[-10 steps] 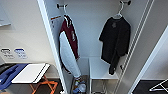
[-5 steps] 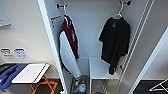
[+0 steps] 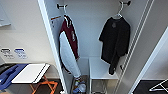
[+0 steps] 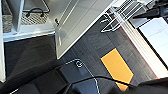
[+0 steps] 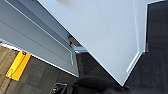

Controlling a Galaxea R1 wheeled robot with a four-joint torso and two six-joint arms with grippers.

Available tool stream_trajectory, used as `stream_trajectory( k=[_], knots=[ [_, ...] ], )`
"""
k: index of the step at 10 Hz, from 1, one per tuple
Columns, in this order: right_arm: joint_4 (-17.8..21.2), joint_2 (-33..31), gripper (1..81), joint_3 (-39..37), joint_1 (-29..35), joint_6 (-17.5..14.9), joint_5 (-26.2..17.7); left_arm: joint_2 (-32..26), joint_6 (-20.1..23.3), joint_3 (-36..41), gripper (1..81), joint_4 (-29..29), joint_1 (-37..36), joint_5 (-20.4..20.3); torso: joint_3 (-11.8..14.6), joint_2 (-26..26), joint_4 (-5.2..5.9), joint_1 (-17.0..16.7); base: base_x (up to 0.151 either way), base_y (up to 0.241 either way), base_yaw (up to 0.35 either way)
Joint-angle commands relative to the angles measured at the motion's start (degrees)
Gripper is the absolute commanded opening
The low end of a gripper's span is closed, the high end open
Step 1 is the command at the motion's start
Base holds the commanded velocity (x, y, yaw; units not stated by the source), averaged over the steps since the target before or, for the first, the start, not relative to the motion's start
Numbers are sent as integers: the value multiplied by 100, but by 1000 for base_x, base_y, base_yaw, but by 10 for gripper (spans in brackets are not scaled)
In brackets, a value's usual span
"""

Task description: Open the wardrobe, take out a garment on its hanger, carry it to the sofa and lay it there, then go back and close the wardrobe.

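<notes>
Head camera close, facing open wardrobe [image 3: 82,37]

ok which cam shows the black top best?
Head view: the black top hangs full length on its white hanger inside the open wardrobe. The wrist views catch the wardrobe doors and dark floor, not the top.

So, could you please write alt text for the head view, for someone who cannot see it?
An open white wardrobe holds a black short-sleeved garment on a white hanger at the right and a maroon jacket with white sleeves at the left. A white shelf sits below the garment, and a small white-and-blue table stands outside at lower left.
</notes>
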Motion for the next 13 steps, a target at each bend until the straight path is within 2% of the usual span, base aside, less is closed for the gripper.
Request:
stream_trajectory(
  k=[1, 4, 7, 8, 13],
  knots=[
    [60, 724, 811, -926, -235, 104, 66, 354, 3, -562, 811, -151, -38, -9, 0, 0, 0, 0, 0, 0, 0],
    [78, 1505, 811, -1839, -613, 138, 83, 1083, 3, -1765, 811, -160, 340, -201, 0, 0, 0, 0, 0, 0, 0],
    [78, 2147, 811, -2754, -947, 376, 119, 1540, 3, -2514, 811, -168, 490, -272, 2, -2, 0, -2, 0, 0, 0],
    [69, 2340, 811, -2974, -1018, 507, 49, 1699, 3, -2794, 811, -168, 542, -264, 2, -5, 0, -2, 0, 0, 0],
    [69, 3256, 811, -4154, -1290, 622, -224, 2632, 3, -4449, 811, -274, 780, -273, 4, -9, 0, -9, 0, 0, 0]
  ],
)
